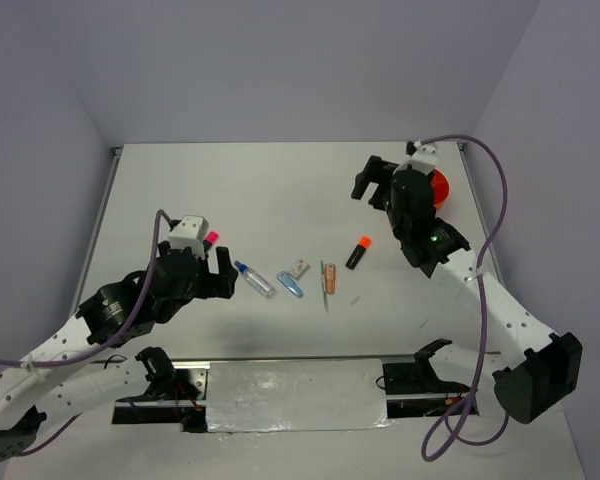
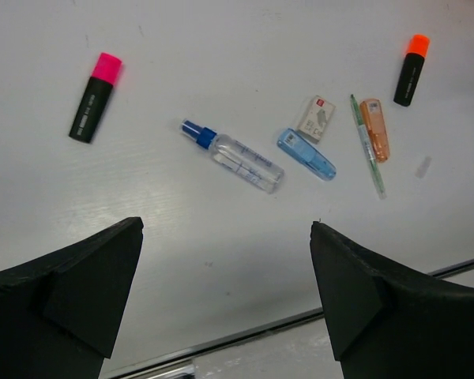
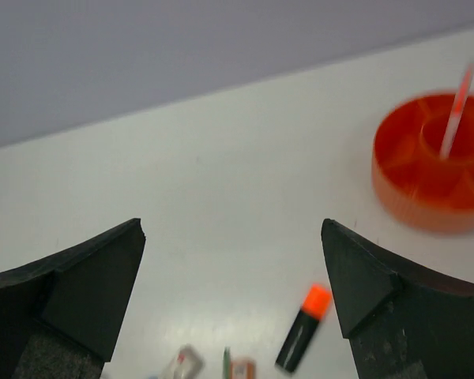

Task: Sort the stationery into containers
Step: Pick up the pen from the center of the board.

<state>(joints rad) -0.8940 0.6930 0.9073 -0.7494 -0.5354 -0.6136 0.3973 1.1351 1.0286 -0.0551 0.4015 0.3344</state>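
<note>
Top external view: plain white tabletop (image 1: 260, 190) boxed in by pale lavender walls (image 1: 280, 70) on 3 sides. A metal rail (image 1: 98, 225) runs down the left edge and a shiny silvery sheet (image 1: 295, 395) sits at the near edge between the 2 arm bases. A purple cable (image 1: 495, 190) loops off the right arm.

Most of the stationery lies flat in a loose row across the front-middle. From the left wrist view that's a pink-capped highlighter (image 2: 95, 98), a blue-capped clear tube (image 2: 233, 155), a blue clip (image 2: 306, 154) and a small whitish block (image 2: 317, 118). Then comes a thin green pen (image 2: 367, 146) right alongside a peach piece (image 2: 374, 129), and an orange-capped highlighter (image 2: 411, 69) off at the end.

The orange tub (image 3: 434, 162) sits at the far right of the tabletop, mostly hidden behind the right arm from above. In the blurry right wrist view it has dividers and a thin pale pink pen (image 3: 456, 110) standing tilted in it; can't tell which compartment.

Left end effector (image 2: 225, 229) hangs over the row, spread wide and holding nothing. Right end effector (image 3: 231, 225) is also released, raised between the tub and the row.
</note>
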